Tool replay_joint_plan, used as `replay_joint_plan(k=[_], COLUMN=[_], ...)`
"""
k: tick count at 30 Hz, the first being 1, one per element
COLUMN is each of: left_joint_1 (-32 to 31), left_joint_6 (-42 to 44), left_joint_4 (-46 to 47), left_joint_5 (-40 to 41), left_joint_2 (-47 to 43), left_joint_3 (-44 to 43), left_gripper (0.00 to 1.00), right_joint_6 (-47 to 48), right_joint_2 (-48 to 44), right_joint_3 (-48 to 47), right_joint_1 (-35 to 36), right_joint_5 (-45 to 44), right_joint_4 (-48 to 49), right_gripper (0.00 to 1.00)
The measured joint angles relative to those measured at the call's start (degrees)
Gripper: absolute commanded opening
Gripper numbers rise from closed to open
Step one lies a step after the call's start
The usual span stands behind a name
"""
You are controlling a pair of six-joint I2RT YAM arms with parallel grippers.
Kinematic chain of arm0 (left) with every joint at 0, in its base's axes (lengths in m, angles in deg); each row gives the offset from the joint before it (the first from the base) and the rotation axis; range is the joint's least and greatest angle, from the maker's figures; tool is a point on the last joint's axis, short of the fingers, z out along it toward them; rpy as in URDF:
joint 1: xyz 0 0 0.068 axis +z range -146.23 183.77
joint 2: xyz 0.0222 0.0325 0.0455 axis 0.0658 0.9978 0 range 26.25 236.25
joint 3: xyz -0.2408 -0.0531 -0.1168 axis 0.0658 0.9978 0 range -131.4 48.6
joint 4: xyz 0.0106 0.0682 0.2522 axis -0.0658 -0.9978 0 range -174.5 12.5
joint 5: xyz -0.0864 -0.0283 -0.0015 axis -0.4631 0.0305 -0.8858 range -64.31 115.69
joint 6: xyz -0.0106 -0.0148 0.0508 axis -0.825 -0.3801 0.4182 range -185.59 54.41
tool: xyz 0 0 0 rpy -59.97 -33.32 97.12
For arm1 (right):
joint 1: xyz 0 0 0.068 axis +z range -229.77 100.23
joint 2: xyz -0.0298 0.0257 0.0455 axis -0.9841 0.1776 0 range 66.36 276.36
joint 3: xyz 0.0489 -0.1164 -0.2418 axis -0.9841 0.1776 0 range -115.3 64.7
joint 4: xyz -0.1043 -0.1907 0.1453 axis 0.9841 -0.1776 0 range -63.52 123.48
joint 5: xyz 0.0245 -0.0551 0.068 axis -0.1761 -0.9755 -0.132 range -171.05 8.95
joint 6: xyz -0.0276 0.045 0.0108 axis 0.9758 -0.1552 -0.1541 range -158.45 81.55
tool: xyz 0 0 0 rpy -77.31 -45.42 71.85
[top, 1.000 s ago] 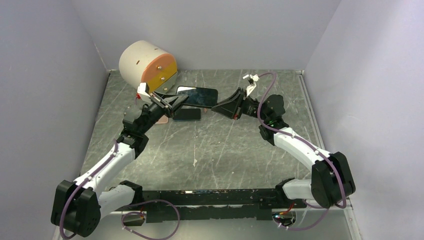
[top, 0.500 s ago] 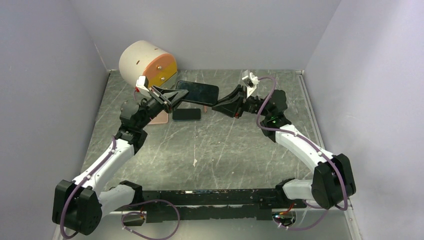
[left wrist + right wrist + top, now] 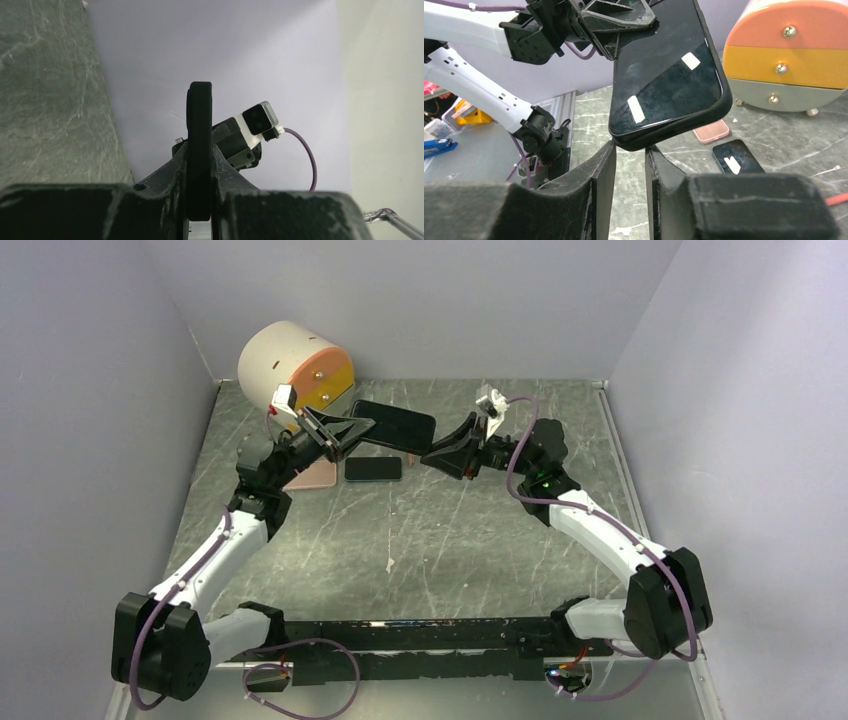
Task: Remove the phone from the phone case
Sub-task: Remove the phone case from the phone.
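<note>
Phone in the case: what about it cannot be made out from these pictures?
- Left wrist: the cased phone shows edge-on only; the seam between phone and case is unreadable.
- Right wrist: its corner hides whether the right gripper pinches it.
- Top external: the left gripper covers one end; details are too small.

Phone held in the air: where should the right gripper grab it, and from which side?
The free right end, from the right: the left gripper clamps the other end, leaving the phone jutting roughly level, edge toward the right gripper.
</note>
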Motion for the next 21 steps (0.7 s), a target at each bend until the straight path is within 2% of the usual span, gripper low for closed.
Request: replay_joint_plan(k=[4,9,15,21], left_joint_1=[2.23,5.31,7.04,7.04], left_joint_6=[0.35,2.23,4.52,4.96], left_joint_4=[-1.29,-3.69,-4.98,-4.39], left_joint_5=[-3.69,-8.04,-10.75,-12.5], left_joint_2=[-0.13,-1.03,-1.14,-1.11], left_joint_3=[-0.52,-1.42,-2.16,-2.16], left_gripper=[0.03,0.03,0.03,0.03], right_joint_6=[1.11,3.89,3.06,-5.55], right_joint_2=[-1.22,-5.44,-10.19,-10.49], right_joint_3=[0.31,1.7,2.64,3.17], right_joint_1=[0.42,0.42,0.42,0.42], right_joint_5=[-1.31,-3.23,-6.21,-11.08], right_joint_4=[-1.97,-7.26,-10.43,-7.3], right_gripper=[0.46,0.53,0.56,0.56])
